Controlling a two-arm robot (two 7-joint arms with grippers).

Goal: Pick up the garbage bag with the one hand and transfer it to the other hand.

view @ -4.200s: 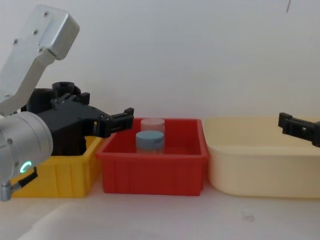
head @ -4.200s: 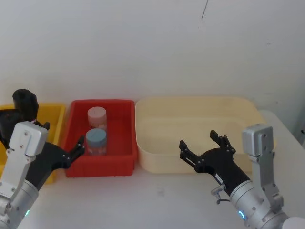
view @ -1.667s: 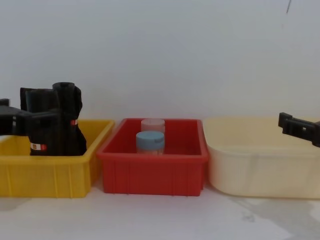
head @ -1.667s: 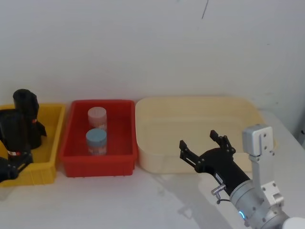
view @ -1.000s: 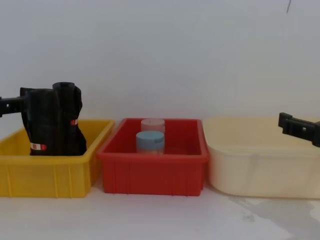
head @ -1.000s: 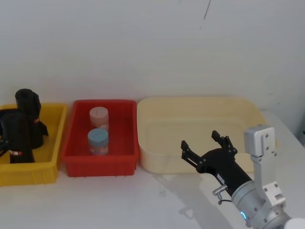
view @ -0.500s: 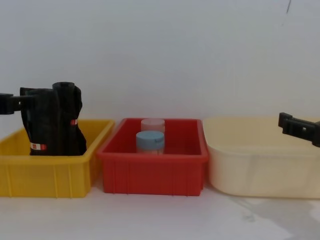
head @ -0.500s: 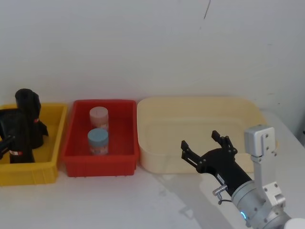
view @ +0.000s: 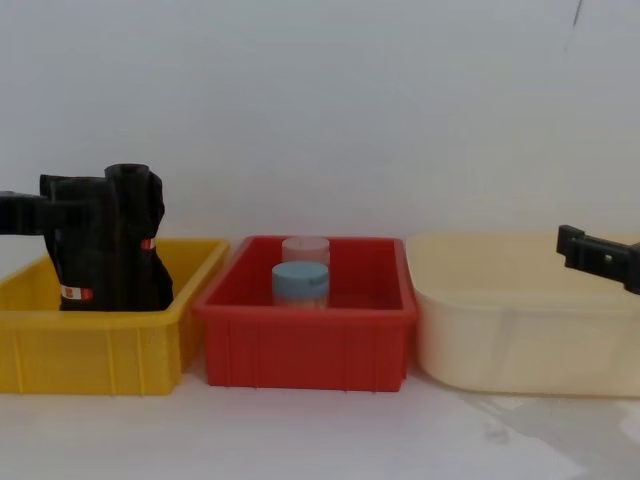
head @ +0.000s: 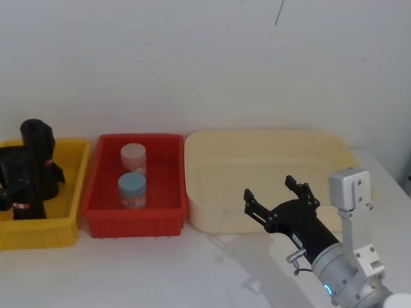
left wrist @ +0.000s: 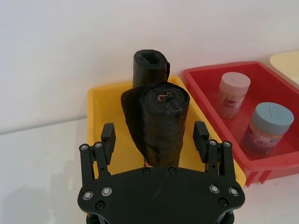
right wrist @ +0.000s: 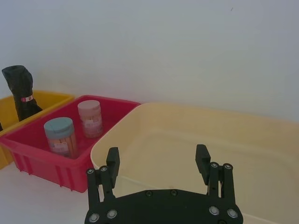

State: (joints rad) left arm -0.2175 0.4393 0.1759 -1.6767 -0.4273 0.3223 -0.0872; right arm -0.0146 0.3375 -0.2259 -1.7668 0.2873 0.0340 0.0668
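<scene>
Likely light, squashy and slick, the garbage bag (left wrist: 161, 116) suits a mid-roll pinch; the left pincer (left wrist: 154, 134) faces it wide, the right pincer (right wrist: 158, 154) hovers wide by the cream tub (head: 257, 173).

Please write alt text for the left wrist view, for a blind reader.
The open left gripper is lined up on the garbage bag, upright in a yellow bin. A slimmer black roll stands behind it; a red bin beside holds two jars.
</scene>
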